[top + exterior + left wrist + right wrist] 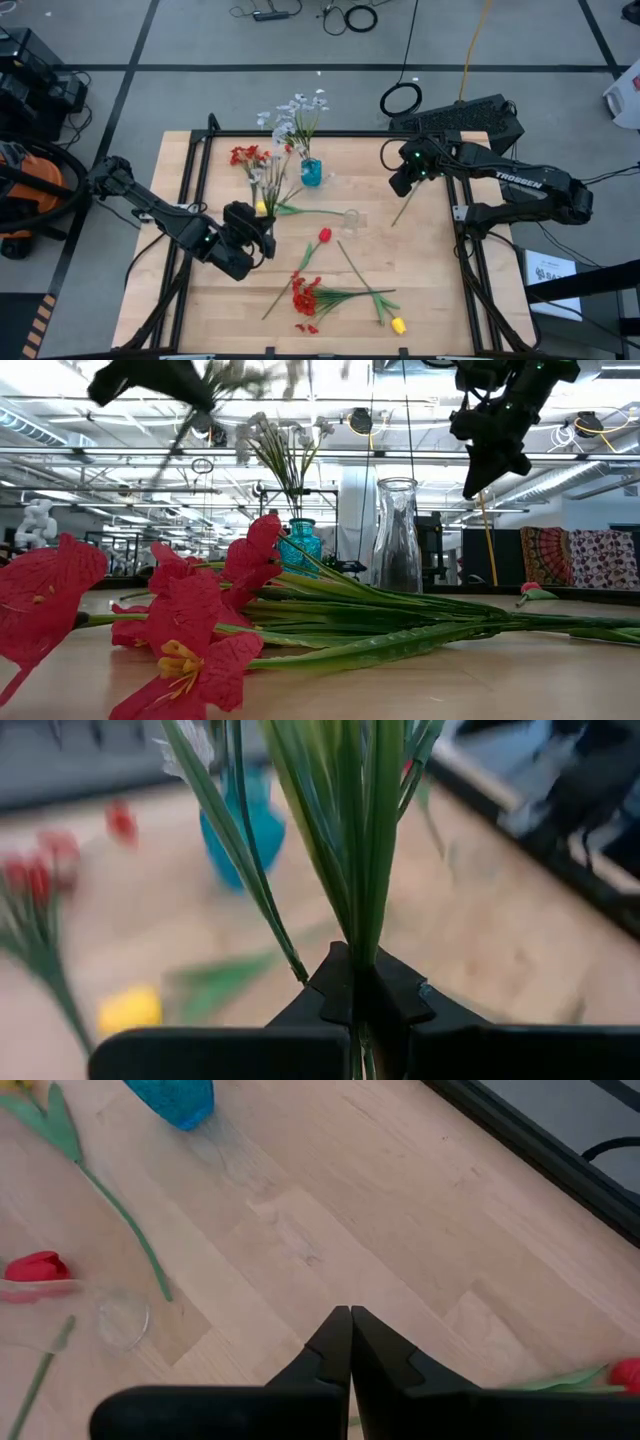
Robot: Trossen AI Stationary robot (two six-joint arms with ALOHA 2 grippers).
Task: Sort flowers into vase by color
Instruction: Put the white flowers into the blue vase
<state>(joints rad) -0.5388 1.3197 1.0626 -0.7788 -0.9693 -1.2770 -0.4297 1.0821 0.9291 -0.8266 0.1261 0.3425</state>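
My left gripper [264,228] [358,982] is shut on a spray of tiny white blossoms [266,172] and sits left of the table's middle, high above the wood in the low view [150,378]. My right gripper [400,183] [350,1312] is shut, holds nothing and hangs raised over the table's far right part [487,475]. A green stem [404,209] lies under it. The blue vase [311,172] holds white sprays [298,108]. On the table lie a red tulip [324,236], a red cluster [305,296], a yellow tulip [397,324] and a red bloom [246,155]. My left gripper pinches the white spray's bundle of thin green stems and leaves [358,935] between its two fingers, near the lower end. The flower is lifted clear of the table. Its blossoms point away from the fingers toward the far edge and the blue vase.
An empty clear glass vase [350,218] [397,535] stands near the table's middle, right of my left gripper. A yellow bloom [261,207] and a green leaf [303,210] lie just beyond the left gripper. Bare wood [430,290] shows in the near right part.
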